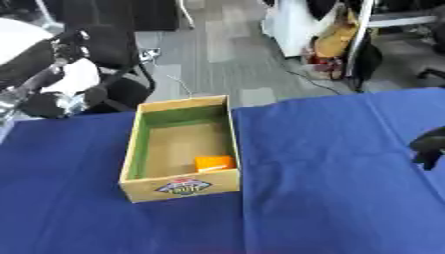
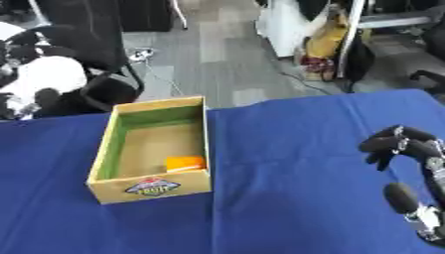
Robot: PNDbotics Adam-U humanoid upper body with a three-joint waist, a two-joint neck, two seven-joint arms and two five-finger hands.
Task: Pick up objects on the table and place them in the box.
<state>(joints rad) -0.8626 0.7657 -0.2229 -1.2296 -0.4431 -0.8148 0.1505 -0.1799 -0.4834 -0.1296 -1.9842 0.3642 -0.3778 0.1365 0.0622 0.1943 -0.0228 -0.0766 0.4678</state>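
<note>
A cardboard box (image 1: 182, 186) sits open on the tabletop (image 1: 330, 198), toward the left half and nearer the far edge than the near one, its long sides running away from the robot. The tabletop is covered in a blue cloth with a few soft creases. The box has a green lining along its inner walls and a coloured label on the short wall facing the robot. Inside it, against the near wall and toward the right corner, lies a small orange block (image 1: 215, 162); the rest of the box floor shows bare brown card. The right robot hand (image 2: 402, 144) is at the right edge of the tabletop, well apart from the box, raised a little over the cloth with its black fingers curled downward and inward; nothing is between them, and its silver-jointed forearm runs down toward the lower right corner. The left robot hand is raised at the upper left, in front of the chair. Beyond the far edge of the tabletop there is grey floor, a black chair (image 1: 113, 59) on the left with white and black shapes beside it, and a yellow bag (image 1: 334, 42) near a white post.
</note>
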